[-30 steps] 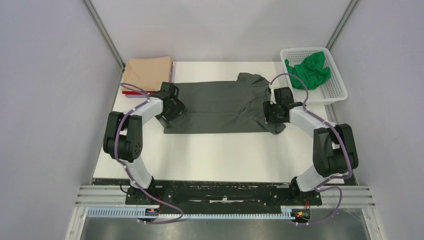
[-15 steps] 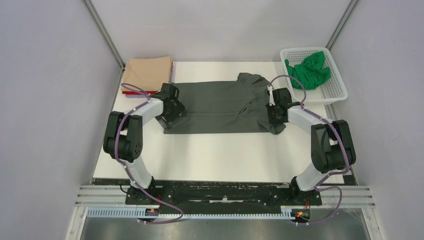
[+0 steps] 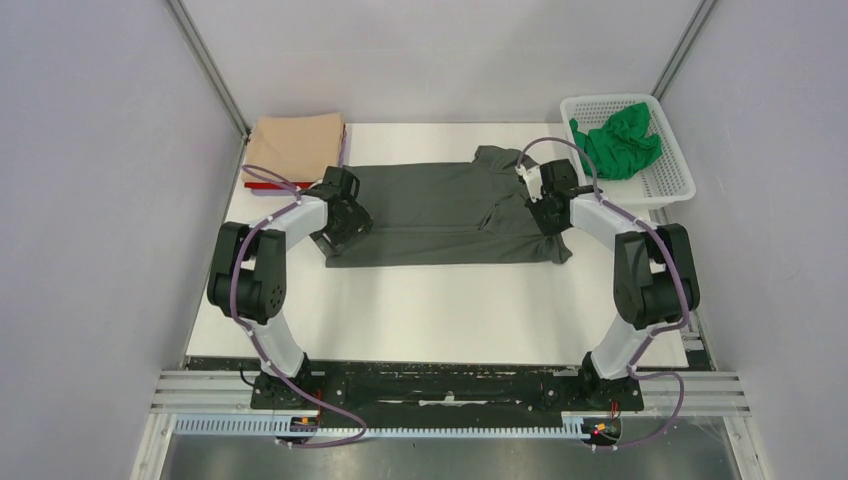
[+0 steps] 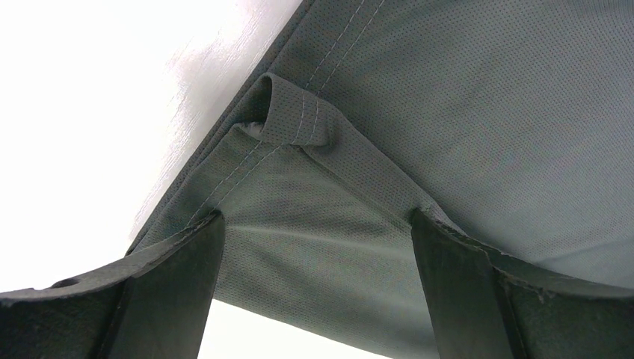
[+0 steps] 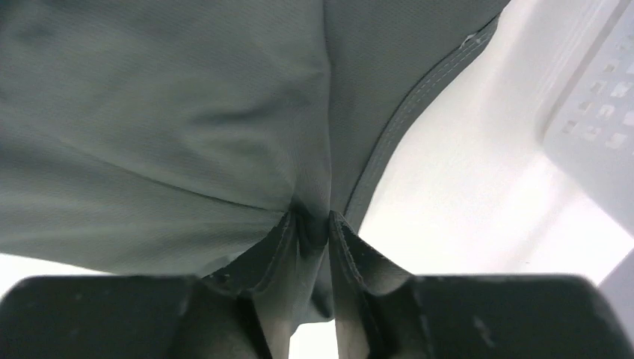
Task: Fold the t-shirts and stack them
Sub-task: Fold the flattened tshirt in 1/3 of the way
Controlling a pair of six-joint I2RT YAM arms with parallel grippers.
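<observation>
Pinching a raised fold of the dark grey t-shirt [image 5: 187, 127] between the nearly closed fingers [image 5: 258, 254] of the right gripper [image 5: 310, 224]. Close beside the stitched edge of the cloth, with bare white table [image 5: 463, 194] and a corner of the white mesh basket [image 5: 598, 112] off to the right.

Seen from above, gripping at the shirt's right end, near the collar and sleeve, where bunched and wrinkled. Otherwise spread fairly flat across the far middle of the table, long side running left to right.

Hanging low over the shirt's left end with the left gripper [image 4: 318, 247], its fingers [image 4: 172, 292] spread wide and closed on nothing. Below and between them, a hemmed edge of grey cloth lying on the table, one small corner curled over into a loop. Hard to tell whether the fingertips touch the cloth.

Folded in a neat pile at the far left corner of the table: tan t-shirt [image 3: 295, 145] on top, red t-shirt [image 3: 262, 184] showing as a strip under its near edge, and a thin line of lilac cloth [image 3: 343, 148] along its right side.

Crumpled inside the basket at the far right corner: bright green t-shirt [image 3: 617, 140], well apart from the grey one.
</observation>
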